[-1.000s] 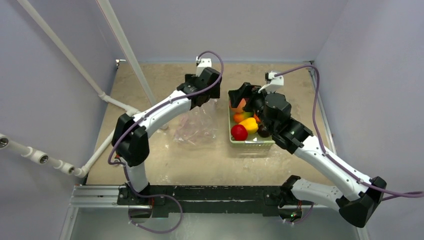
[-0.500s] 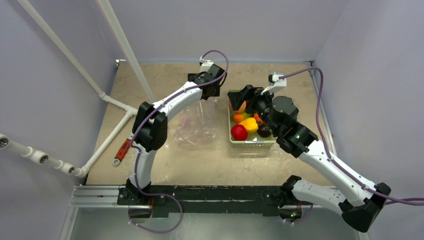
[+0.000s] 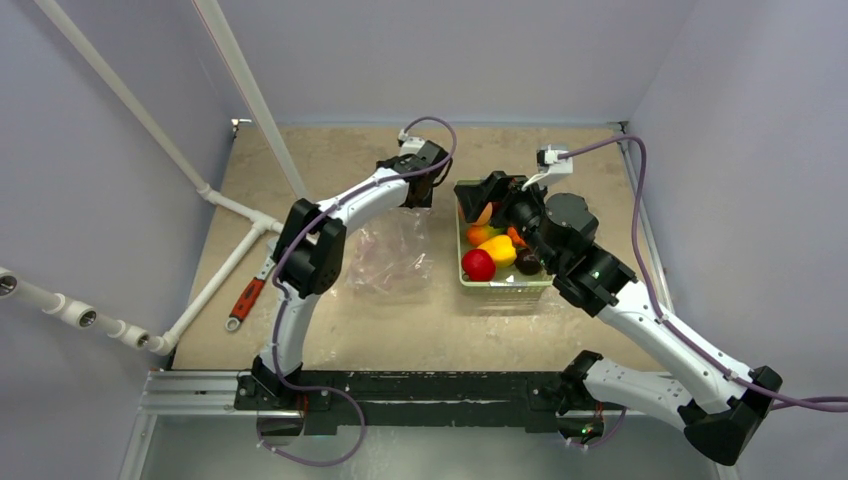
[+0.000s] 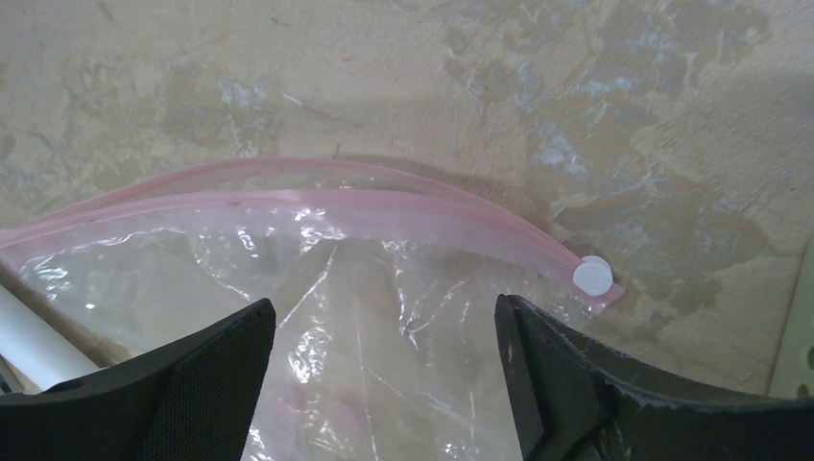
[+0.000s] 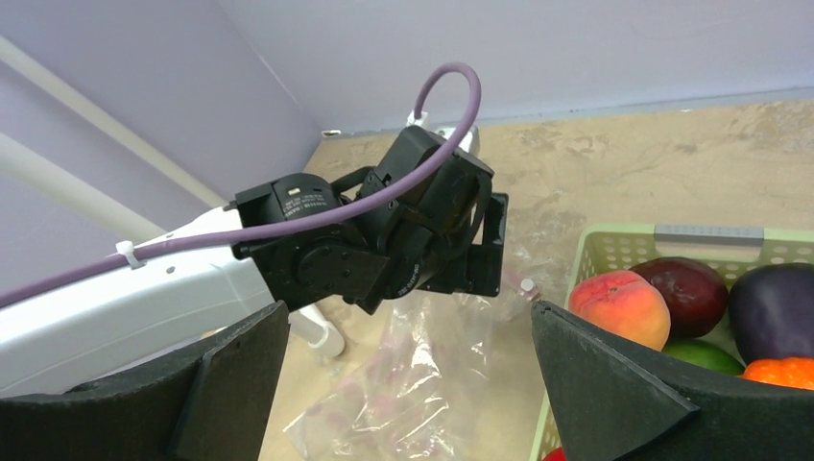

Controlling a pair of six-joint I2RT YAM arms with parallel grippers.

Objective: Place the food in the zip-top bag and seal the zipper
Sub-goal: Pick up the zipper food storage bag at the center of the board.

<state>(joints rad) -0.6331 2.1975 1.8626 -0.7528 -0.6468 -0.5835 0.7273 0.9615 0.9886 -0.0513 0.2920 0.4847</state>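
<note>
Zip-top bag [image 4: 384, 288] lies flat with its zipper [image 4: 384, 204] parted, left gripper [image 4: 384, 327] spread wide above its mouth, probably to hold it open, while right gripper [image 5: 408, 322] gapes wide and empty beside the food [image 5: 619, 303] in the basket [image 5: 710, 233].

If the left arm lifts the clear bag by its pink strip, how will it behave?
Probably floppy: the zip-top bag lies slack and wrinkled, so it would likely sag and fold. It looks thin and glossy, so it may slip. The zipper looks thicker, perhaps the firmest place to hold.
</note>
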